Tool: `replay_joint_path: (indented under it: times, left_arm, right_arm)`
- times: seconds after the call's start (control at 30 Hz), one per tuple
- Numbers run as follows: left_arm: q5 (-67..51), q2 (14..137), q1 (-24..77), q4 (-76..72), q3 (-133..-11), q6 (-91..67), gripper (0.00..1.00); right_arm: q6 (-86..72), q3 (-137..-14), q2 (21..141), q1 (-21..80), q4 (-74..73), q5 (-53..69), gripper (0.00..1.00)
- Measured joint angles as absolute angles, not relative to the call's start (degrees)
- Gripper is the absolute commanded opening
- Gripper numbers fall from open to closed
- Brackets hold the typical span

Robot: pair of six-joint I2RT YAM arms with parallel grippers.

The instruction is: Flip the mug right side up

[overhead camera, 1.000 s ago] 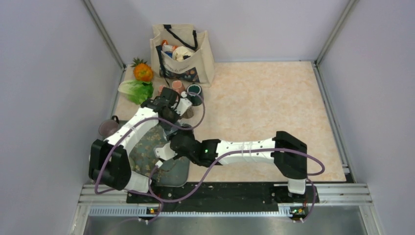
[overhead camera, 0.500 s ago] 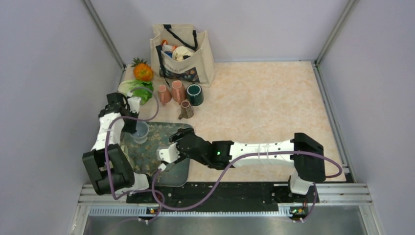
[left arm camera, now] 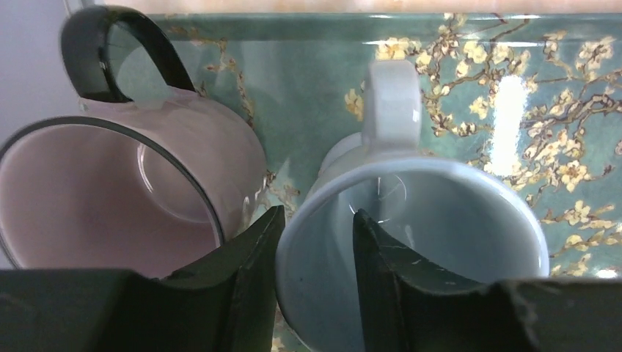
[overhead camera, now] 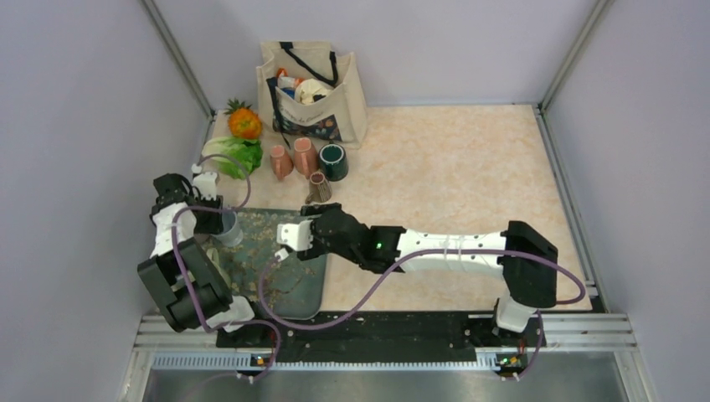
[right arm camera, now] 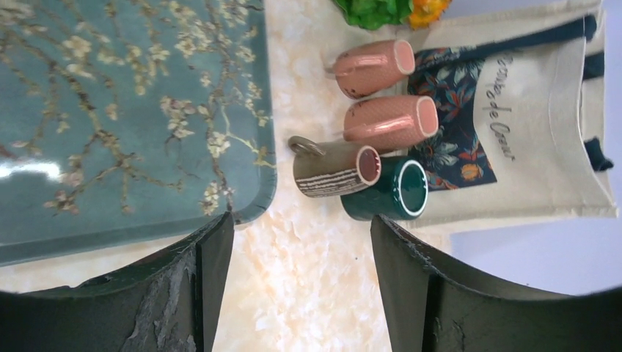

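Observation:
A pale blue mug [left arm camera: 440,220] stands upright, mouth up, on the floral teal tray [left arm camera: 293,66], its handle pointing away from the wrist camera. My left gripper [left arm camera: 315,242] is opening at its near rim, one finger inside and one outside. A pink mug with a dark handle [left arm camera: 110,183] stands just to its left. From above, the left gripper [overhead camera: 219,219] and blue mug [overhead camera: 232,230] are at the tray's [overhead camera: 285,276] far left corner. My right gripper [right arm camera: 301,242] is open and empty over the table by the tray's far right corner [overhead camera: 289,237].
Two salmon mugs [right arm camera: 367,67] [right arm camera: 389,121], a brown striped mug [right arm camera: 334,172] and a dark green mug [right arm camera: 389,192] sit before a canvas bag [overhead camera: 314,84]. Lettuce [overhead camera: 239,153] and an orange fruit [overhead camera: 244,123] sit at the far left.
My left arm has swung left and back, carrying the pale blue mug to the tray's far left corner. My right gripper has risen a little near the tray's far right corner.

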State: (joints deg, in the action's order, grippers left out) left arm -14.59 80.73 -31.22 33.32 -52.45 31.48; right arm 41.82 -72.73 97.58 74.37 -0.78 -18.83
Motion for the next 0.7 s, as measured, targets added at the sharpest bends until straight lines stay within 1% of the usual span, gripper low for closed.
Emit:
replay_joint_path:
  times: [0.13,0.2,0.23,0.37,0.57,0.63,0.7]
  left_arm:
    - [-15.88,79.31,-31.68,33.12,-51.27,32.05,0.59]
    - [-16.91,77.65,-31.68,33.54,-51.31,32.62,0.65]
    - [-17.69,76.58,-31.70,34.15,-51.46,33.04,0.70]
    - [-22.11,73.28,-31.70,38.30,-54.50,34.96,0.75]
    - [-30.48,72.07,-30.33,41.89,-62.19,34.39,0.78]
    - [-31.05,71.68,-26.30,41.85,-63.68,33.39,0.81]
    - [-30.35,71.68,-18.63,41.17,-64.34,32.60,0.82]
  right_arm:
    - [37.76,-72.71,96.73,70.98,0.03,-17.72,0.70]
    - [36.29,-72.58,96.05,69.89,0.47,-17.23,0.70]
    - [35.51,-72.31,95.59,69.36,0.84,-16.84,0.70]
    - [32.99,-70.78,93.62,67.70,1.56,-15.94,0.71]
    - [28.27,-67.64,91.02,64.27,2.24,-14.00,0.72]
    - [26.02,-66.06,89.47,61.95,2.50,-13.10,0.72]
    - [23.59,-64.38,87.79,59.42,3.03,-11.86,0.72]
